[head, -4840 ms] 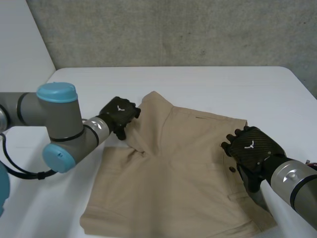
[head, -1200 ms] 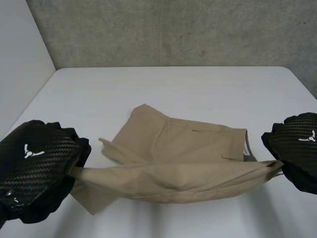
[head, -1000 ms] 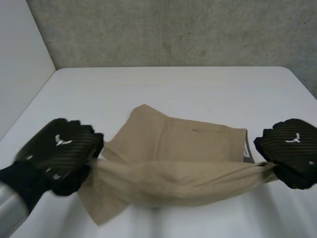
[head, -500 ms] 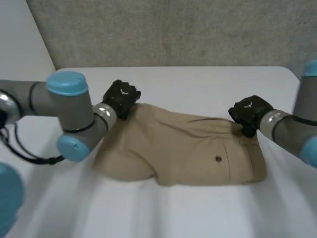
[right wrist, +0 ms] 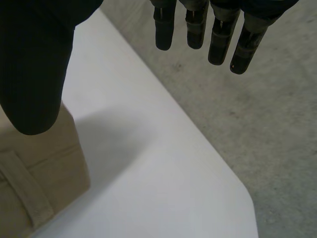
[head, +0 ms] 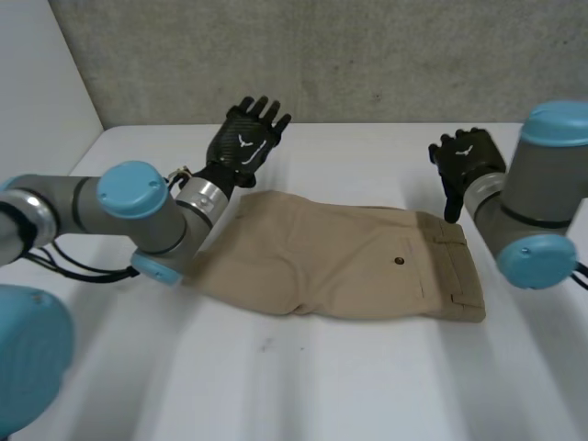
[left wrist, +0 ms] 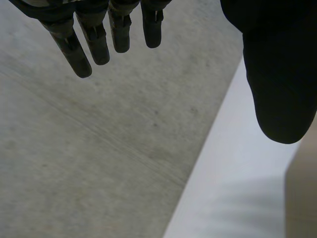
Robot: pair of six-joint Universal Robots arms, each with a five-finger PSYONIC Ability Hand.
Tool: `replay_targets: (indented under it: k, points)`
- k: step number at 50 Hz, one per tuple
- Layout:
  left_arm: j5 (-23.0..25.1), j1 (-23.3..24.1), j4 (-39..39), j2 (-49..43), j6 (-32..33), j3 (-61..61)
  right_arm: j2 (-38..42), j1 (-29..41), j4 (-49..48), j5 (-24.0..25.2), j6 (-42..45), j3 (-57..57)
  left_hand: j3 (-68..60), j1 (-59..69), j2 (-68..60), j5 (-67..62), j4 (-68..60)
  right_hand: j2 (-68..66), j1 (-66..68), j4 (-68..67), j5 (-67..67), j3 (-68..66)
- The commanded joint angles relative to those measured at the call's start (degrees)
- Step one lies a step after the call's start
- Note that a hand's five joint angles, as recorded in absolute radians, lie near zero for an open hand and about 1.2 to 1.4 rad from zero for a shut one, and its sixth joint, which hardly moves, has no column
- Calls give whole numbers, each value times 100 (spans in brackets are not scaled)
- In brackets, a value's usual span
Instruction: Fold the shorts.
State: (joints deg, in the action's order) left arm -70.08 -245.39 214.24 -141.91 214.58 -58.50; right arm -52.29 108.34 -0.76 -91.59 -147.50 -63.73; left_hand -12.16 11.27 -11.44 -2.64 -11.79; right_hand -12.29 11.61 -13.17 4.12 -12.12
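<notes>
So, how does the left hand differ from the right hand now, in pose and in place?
The left hand spreads its fingers wide; the right hand has them spread about as wide. The left hand is by the far corner of the shorts at the leg end; the right hand is by the far corner at the waistband end. Both are open, hold nothing and are apart from the shorts.

Grey tubular arms (head: 55,207) with round light-blue caps (head: 131,188); black carbon-weave left hand (head: 243,147) and right hand (head: 469,161) each bear a small white emblem.
</notes>
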Motion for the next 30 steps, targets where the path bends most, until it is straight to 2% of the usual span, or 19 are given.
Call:
replay_targets:
  k: [1,6,14,21,30]
  points:
    - [-497,8,127,1191,-47,-1470,-1474,-50,32,290,-235,-1744,216,-127,144,264,179,229,-161,317,-412,212]
    - [-866,-9,-22,1842,-398,-2305,-2179,-374,-11,553,-253,-3107,178,-89,106,226,141,229,-161,317,-412,212]
    - [-1034,61,-1014,2501,-1426,-3123,-2180,-735,-423,914,-568,-4041,-41,130,-113,7,-78,-569,637,-481,385,-585]
    - [-1174,131,-1639,2774,-1823,-3290,-1952,-1025,-829,1046,-824,-4156,-57,147,-130,-10,-95,-805,873,-717,622,-822]
    - [-1306,140,-1675,2933,-1946,-3510,-1416,-1087,-952,1301,-956,-4025,-41,130,-113,7,-78,-1998,2066,-1910,1814,-2015]
